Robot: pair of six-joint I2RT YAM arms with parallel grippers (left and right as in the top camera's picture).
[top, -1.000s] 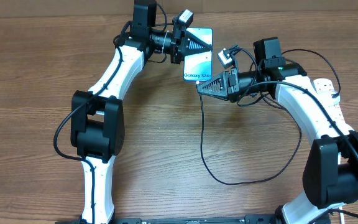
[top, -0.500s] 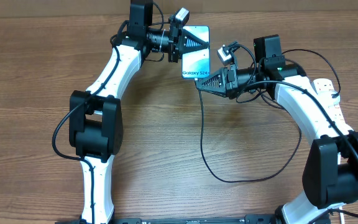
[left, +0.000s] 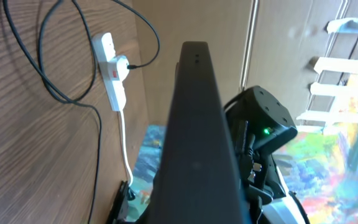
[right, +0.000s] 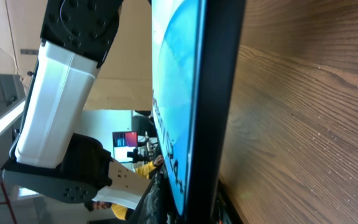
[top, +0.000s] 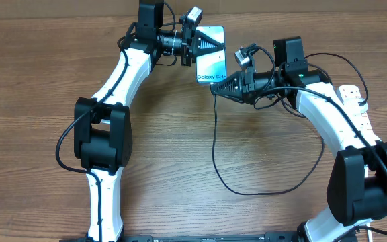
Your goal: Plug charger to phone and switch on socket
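Both arms have drifted toward the far side over the last second. Your left pincer (top: 203, 46) has carried the phone (top: 211, 59) slightly farther up the surface (top: 32, 101), and your right pincer (top: 218, 89) has followed it to the phone's near end.

The left pincer is clamped on the phone's far end. The right one is pressed together on the tip of the charger (top: 215, 148), whose black cable hangs from it and loops wide across the wood.

I judge you're at the mating step. Keep the left arm steady and bring the plug in along the phone's long axis. Use the right wrist view, which looks almost straight down the phone's edge, to centre the plug before you push. Whether the plug has entered yet, I cannot tell.

The phone is slim and dark-edged, with a pale blue screen facing up and dark "Galaxy" lettering near the right pincer. The socket (left: 112, 71) lies well apart, with its red switch still to be pressed.
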